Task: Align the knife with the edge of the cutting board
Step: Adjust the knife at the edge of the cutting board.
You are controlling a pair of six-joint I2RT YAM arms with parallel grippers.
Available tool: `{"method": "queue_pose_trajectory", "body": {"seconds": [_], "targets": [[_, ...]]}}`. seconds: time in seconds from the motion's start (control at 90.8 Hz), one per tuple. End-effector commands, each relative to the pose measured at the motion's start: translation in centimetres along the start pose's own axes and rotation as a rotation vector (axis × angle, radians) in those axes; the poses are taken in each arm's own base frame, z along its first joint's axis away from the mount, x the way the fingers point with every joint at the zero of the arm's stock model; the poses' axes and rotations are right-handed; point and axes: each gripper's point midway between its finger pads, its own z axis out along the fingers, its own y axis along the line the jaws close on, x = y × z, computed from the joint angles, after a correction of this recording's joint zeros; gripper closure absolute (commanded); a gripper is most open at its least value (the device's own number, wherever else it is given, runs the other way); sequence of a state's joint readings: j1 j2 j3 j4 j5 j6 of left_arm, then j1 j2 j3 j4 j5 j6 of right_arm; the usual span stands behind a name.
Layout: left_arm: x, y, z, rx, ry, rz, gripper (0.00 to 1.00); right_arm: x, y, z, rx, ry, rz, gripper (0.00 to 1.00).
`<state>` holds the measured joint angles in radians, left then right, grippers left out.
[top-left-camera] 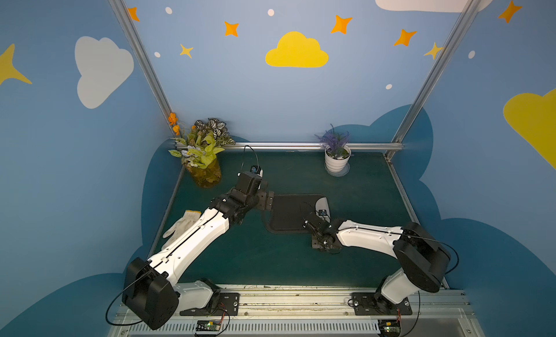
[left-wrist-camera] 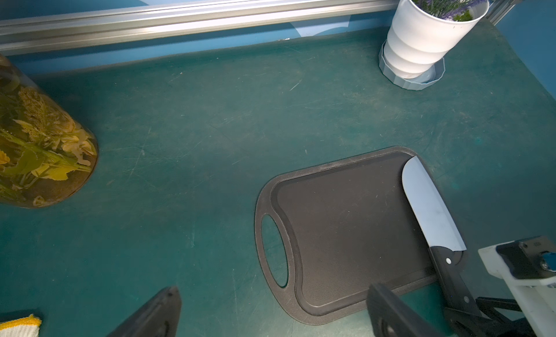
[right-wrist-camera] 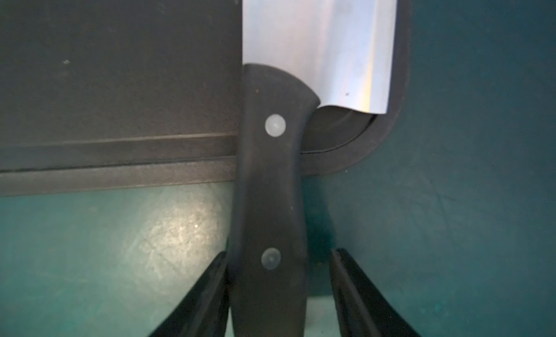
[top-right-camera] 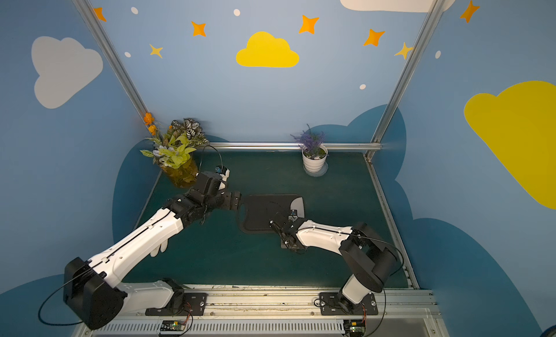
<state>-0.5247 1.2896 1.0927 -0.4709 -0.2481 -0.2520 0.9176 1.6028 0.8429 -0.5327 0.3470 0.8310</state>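
Observation:
The black cutting board [top-left-camera: 288, 212] [top-right-camera: 261, 212] lies mid-table on the green mat. The knife [left-wrist-camera: 430, 206] rests flat on it, its silver blade [top-left-camera: 322, 204] [top-right-camera: 298, 204] along the short end opposite the handle slot. In the right wrist view the blade runs parallel to the rim of the board [right-wrist-camera: 120, 79], and the black handle [right-wrist-camera: 270, 185] juts over the mat. My right gripper [right-wrist-camera: 279, 252] straddles the handle: one finger touches it, the other stands apart, so it is open. My left gripper [left-wrist-camera: 273, 290] [top-left-camera: 267, 200] hangs wide open at the board's slot end, holding nothing.
A glass vase of flowers [top-left-camera: 204, 170] [left-wrist-camera: 39, 152] stands at the back left. A white pot with a purple plant [top-left-camera: 337, 161] [left-wrist-camera: 421, 43] stands at the back right. A white glove [top-left-camera: 183, 224] lies partly under my left arm. An aluminium rail [top-left-camera: 285, 145] borders the back.

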Motion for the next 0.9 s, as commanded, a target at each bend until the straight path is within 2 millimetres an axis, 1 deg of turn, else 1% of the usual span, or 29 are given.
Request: {"method": "queue_pose_trajectory", "body": {"seconds": [0.0,0.418,0.561,0.705,0.771,0.892], "targets": [[-0.5,0.0,-0.2,-0.009,-0.005,0.011,0.00,0.9,-1.0,-0.1,0.014,0.025,-0.005,0.44],[-0.6,0.1,-0.3,-0.010,-0.010,0.010,0.00,0.8,-0.7,-0.6,-0.006,0.016,-0.010,0.44],[-0.6,0.1,-0.3,-0.011,-0.009,0.010,0.00,0.5,0.3,-0.9,-0.025,0.009,-0.032,0.44],[-0.5,0.2,-0.2,-0.016,-0.008,0.012,0.00,0.0,2.0,-1.5,-0.056,-0.001,-0.072,0.43],[-0.6,0.3,-0.2,-0.023,-0.008,0.013,0.00,-0.4,2.9,-2.0,-0.078,-0.012,-0.089,0.41],[-0.6,0.4,-0.3,-0.027,-0.011,0.015,0.00,-0.9,3.3,-3.0,-0.091,-0.024,-0.103,0.38]]}}
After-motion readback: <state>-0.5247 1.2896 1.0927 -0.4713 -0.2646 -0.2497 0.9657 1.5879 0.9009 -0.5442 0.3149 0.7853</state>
